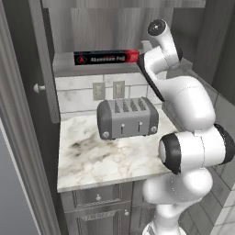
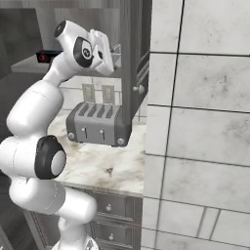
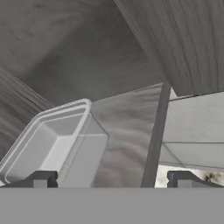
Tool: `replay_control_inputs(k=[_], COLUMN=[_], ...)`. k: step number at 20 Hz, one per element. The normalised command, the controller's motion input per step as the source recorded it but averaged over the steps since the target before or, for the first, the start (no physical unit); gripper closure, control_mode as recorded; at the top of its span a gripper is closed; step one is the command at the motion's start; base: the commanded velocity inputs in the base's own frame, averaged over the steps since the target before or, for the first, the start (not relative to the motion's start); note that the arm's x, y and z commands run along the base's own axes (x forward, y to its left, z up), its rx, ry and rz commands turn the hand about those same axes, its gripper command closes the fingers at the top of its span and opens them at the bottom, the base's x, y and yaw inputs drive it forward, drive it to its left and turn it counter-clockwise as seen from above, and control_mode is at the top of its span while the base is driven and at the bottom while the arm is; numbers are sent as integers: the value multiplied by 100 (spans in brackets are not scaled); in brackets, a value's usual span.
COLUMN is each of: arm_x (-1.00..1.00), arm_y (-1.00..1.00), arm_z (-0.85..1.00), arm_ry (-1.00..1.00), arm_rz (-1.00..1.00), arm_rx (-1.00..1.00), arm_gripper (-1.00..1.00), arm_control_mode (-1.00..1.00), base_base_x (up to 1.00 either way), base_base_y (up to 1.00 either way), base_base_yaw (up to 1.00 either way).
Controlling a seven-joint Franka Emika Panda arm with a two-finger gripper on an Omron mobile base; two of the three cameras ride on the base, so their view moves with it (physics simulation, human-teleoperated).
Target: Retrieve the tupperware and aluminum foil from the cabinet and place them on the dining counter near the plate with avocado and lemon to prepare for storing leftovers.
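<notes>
A: Where is the tupperware (image 3: pixel 52 144) now?

B: On the shelf inside the cabinet (image 1: pixel 27 69), at about 8 o'clock in the hand view, just ahead of the gripper (image 3: pixel 111 179); its fingertips stand wide apart with nothing between them, the left tip near the container's near corner, though I cannot tell whether it touches.

A: How will it handle?

B: Light, I judge, and thin-walled; stiff enough at the rim but slick plastic, so a pinch over one raised side wall, rim included, looks the surest hold; a grip across the whole body looks too wide for the gripper.

A: Anything in it?

B: Nothing shows inside; it has no lid.

A: And the aluminum foil (image 1: pixel 106 57)?

B: Lying flat on the same shelf, toward 10 o'clock of the arm in the left base view, above the toaster (image 1: pixel 127 117) on the kitchen counter (image 1: pixel 92 160); a rigid box, best taken across its narrow width.
</notes>
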Motion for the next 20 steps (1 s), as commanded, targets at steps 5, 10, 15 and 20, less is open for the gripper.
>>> replay_control_inputs(k=[5,10,15,20], arm_x=[50,62,52,36], arm_y=[-14,-14,-2,-3], arm_z=[0,0,-1,-18], arm_ry=[2,5,7,8], arm_rz=[0,0,0,0], arm_rx=[0,0,0,0], arm_gripper=[-100,-100,-100,-100], arm_control_mode=[-100,-100,-100,-100], base_base_x=[0,0,0,0], base_base_y=[0,0,0,0], base_base_yaw=[0,0,0,0])
